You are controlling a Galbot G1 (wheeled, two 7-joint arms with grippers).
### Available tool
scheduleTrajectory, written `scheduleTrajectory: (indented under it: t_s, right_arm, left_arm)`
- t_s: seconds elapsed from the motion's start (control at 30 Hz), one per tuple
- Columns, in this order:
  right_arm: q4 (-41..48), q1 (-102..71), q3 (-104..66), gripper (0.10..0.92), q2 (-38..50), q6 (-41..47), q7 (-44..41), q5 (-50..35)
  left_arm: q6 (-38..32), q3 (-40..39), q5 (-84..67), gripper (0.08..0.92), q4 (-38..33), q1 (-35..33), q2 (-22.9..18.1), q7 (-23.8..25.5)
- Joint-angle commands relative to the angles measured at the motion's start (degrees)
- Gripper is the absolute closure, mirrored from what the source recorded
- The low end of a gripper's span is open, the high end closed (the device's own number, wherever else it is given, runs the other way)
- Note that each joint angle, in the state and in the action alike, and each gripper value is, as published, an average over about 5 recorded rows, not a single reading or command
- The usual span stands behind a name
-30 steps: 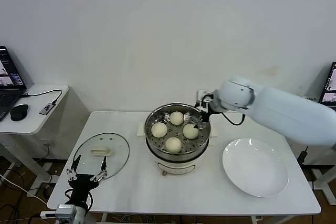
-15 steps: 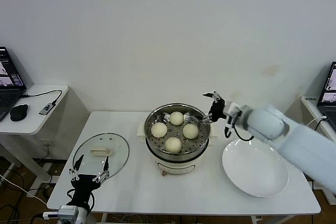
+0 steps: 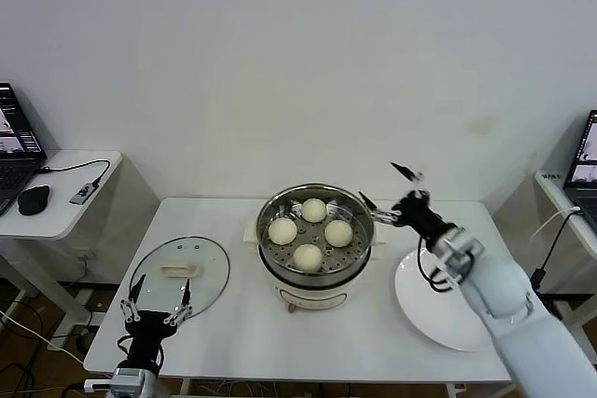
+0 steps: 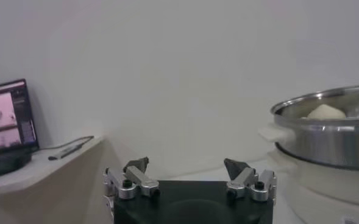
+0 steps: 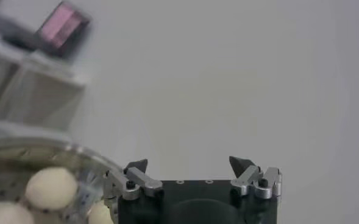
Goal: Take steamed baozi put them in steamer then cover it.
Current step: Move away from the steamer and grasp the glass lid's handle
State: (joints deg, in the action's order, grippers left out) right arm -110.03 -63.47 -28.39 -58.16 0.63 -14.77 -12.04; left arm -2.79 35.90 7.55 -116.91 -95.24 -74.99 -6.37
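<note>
Four smooth, round cream baozi (image 3: 311, 230) sit on the perforated tray of the shiny steel steamer (image 3: 315, 272) at frame centre: loading is done, covering remains. The clear glass cover (image 3: 179, 274) lies lower left, beside the left gripper (image 3: 156, 303), jaws wide, empty. The right gripper (image 3: 391, 195), right of the steamer, is wide, empty

Four cream-white baozi (image 3: 309, 229). Steamer (image 3: 315, 272): shiny steel pot, perforated steel tray, cream-white base. Cover (image 3: 180, 273): clear glass, metal rim, cream-white handle. Plate (image 3: 457, 319): plain white. Surface (image 3: 252, 333): white. My pincers, right (image 3: 390, 190) and left (image 3: 159, 297): black and silver.
</note>
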Motion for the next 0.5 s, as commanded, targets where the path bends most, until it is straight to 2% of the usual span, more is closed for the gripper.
scheduleTrajectory:
  t_s: [0.03,0.23,0.5]
  right_arm:
    - [-6.5,-25.3,-26.9,0.203,-18.4,-2.7,0.9,1.2]
    - [-7.4,-27.3,-33.2,0.203,-20.2,0.1,5.0,-0.4]
    - [-7.2,-28.8,-34.6,0.203,-23.3,-1.1,5.9,0.0]
  left_arm:
    - [-8.0,6.2,36.7,0.177,7.7,-2.4,5.9,-1.3]
    - [-11.0,9.6,49.1,0.177,11.0,-6.3,10.7,-4.3]
    - [-11.8,5.8,54.8,0.177,21.5,6.0,13.2,-6.0]
